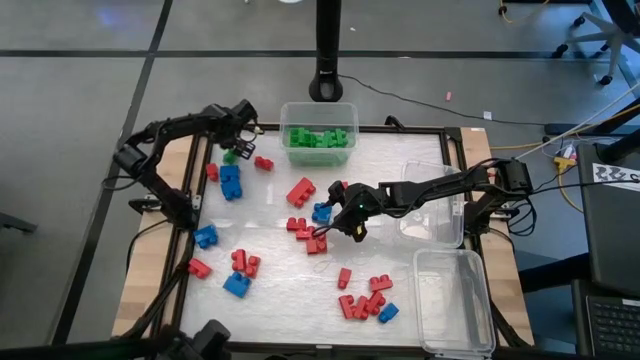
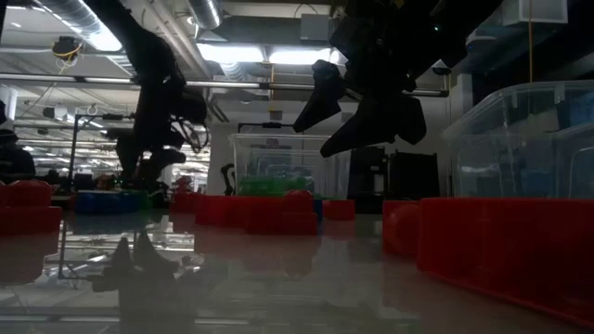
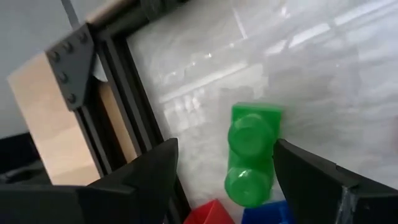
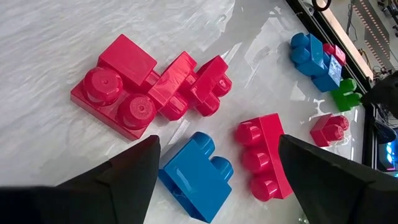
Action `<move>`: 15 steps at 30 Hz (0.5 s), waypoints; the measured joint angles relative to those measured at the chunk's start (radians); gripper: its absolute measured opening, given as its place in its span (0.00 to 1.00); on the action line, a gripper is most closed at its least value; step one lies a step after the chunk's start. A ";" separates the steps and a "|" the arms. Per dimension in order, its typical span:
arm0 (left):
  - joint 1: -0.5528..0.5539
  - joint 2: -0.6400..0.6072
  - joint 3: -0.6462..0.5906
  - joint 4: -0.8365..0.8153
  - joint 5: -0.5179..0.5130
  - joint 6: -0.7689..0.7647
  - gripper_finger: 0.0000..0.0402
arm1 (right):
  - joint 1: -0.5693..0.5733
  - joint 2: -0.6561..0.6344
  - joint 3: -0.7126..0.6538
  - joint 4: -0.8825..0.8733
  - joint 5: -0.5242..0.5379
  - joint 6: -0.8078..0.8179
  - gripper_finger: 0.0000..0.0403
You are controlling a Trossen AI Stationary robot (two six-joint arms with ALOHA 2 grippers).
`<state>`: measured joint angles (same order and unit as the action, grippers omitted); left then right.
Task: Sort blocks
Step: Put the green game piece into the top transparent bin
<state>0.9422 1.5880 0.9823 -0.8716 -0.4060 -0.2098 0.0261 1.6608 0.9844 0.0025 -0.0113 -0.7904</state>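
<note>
Both claws open above loose blocks, neither gripping yet

Left claw [image 3: 221, 177] straddles a green block [image 3: 250, 154] near the bench's back-left corner; right claw [image 4: 217, 180] hovers over a blue block [image 4: 198, 173] mid-bench; crowding red blocks [image 4: 186, 84] could be snagged or nudged aside.

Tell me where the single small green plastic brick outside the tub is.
In the high view, the green plastic brick lies far-left on the table, below the open left gripper, beside blue bricks.

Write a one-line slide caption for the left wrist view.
Open left end effector poised over a lone green block lying near the table's framed corner, its two studs facing the camera.
</note>
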 joint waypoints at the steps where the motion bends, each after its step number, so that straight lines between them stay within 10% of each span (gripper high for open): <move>1: 0.010 0.006 -0.005 0.002 0.008 0.000 0.62 | 0.000 0.000 0.000 0.000 0.000 0.000 0.80; 15: 0.023 0.097 -0.011 0.039 0.120 0.035 0.59 | 0.000 0.000 0.000 -0.003 0.000 0.000 0.80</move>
<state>0.9652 1.6847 0.9714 -0.8328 -0.2864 -0.1747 0.0261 1.6611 0.9844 -0.0010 -0.0113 -0.7906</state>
